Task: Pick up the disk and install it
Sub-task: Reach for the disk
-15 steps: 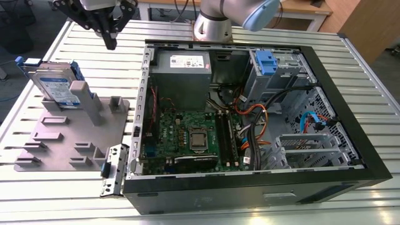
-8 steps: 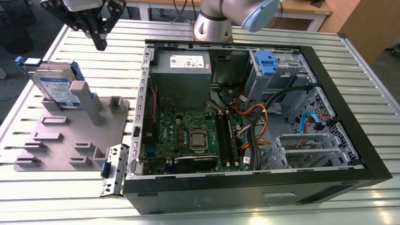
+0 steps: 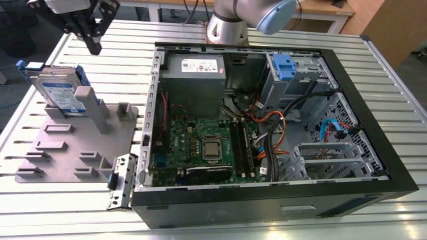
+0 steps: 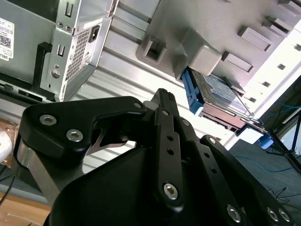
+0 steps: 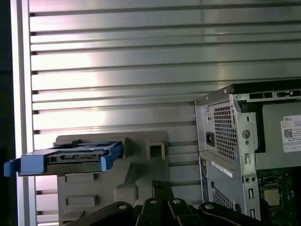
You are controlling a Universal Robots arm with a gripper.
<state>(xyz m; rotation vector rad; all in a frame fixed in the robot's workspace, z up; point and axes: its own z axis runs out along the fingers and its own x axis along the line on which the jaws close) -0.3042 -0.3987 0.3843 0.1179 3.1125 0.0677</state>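
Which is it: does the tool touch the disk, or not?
Apart. In the exterior view, table slats show between the tool and the disk.

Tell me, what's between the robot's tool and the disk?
Nothing. In the exterior view the tool hangs clear of the disk, with only bare air between them.

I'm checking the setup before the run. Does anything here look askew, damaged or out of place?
Nothing looks damaged or spilled. The disk stands tilted on edge, propped by a post of the grey fixture plate, apparently its holder. The computer case lies open beside it.
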